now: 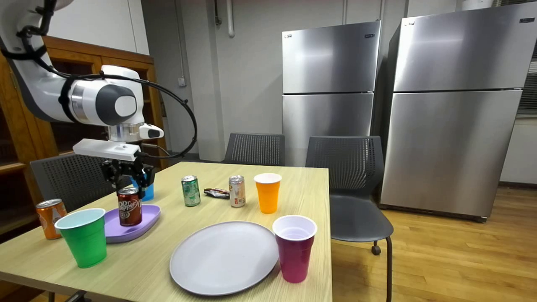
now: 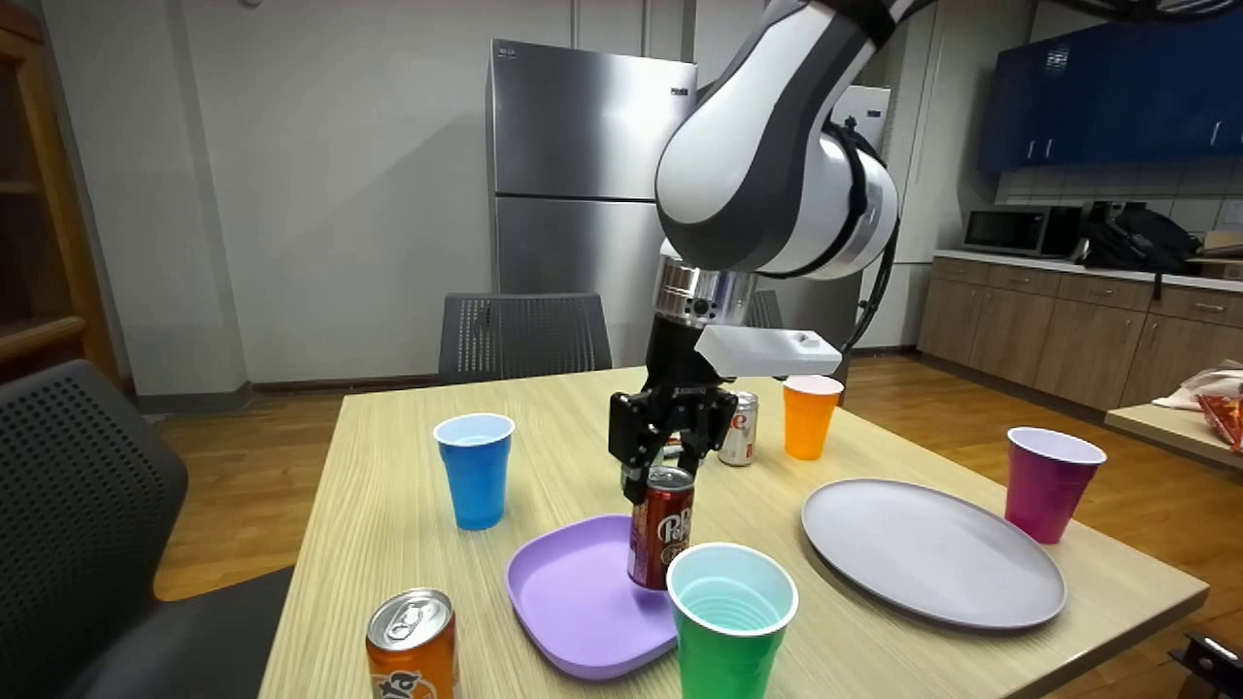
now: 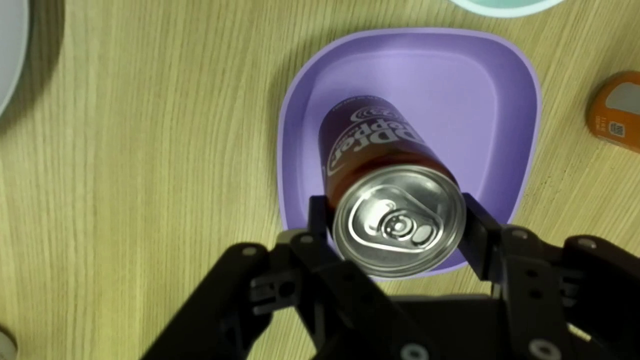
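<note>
My gripper (image 3: 393, 215) is shut on a dark red Dr Pepper can (image 3: 372, 137), one finger on each side near its silver top. The can stands close to upright over a purple plate (image 3: 465, 110); in both exterior views its base is within the plate's outline, at the side toward the grey plate. Whether that base rests on the plate or hangs just above it, I cannot tell. In an exterior view the gripper (image 2: 663, 473) comes down from above around the can's rim. Part of the purple plate (image 1: 115, 233) is hidden behind a green cup (image 1: 84, 239).
An orange soda can (image 1: 51, 218) and a blue cup (image 2: 476, 476) flank the purple plate. A large grey plate (image 1: 226, 258) and a maroon cup (image 1: 294, 251) lie farther along. Toward the back stand a green can (image 1: 191, 191), a silver can (image 1: 237, 191) and an orange cup (image 1: 268, 195).
</note>
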You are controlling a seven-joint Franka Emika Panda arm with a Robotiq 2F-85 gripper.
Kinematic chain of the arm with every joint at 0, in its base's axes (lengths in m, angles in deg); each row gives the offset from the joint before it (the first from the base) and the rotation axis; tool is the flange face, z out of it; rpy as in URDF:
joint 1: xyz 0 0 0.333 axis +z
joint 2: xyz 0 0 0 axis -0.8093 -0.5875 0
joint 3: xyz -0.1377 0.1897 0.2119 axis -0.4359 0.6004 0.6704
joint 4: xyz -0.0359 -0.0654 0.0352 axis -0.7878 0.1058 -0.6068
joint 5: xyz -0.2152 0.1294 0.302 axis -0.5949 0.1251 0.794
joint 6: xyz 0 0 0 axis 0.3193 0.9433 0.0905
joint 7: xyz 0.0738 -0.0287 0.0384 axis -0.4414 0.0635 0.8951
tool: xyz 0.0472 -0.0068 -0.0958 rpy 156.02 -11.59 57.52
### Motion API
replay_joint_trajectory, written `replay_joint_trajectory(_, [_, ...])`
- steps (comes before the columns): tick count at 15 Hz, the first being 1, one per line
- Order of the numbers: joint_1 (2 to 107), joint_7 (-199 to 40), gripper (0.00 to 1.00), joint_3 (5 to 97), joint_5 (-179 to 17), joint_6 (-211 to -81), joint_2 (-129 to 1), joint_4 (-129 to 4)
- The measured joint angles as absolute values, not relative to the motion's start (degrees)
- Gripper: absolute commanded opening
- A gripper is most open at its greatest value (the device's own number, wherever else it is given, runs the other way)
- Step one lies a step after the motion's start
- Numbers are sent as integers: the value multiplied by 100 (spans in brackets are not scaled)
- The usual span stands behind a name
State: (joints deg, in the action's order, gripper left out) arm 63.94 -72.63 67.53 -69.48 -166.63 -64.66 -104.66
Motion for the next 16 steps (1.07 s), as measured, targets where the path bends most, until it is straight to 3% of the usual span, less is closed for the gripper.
replay_joint_trajectory(11, [6473,-7367,38,6696,-7305,-16735,-6569,-10466])
replay_joint_trajectory(12, [6473,-7371,58,6693,-7328,-16738,-6580,-10466])
replay_joint_trajectory(13, [6473,-7373,84,6691,-7348,-16744,-6594,-10466])
replay_joint_trajectory(16, [6473,-7383,100,6685,-7375,-16749,-6616,-10465])
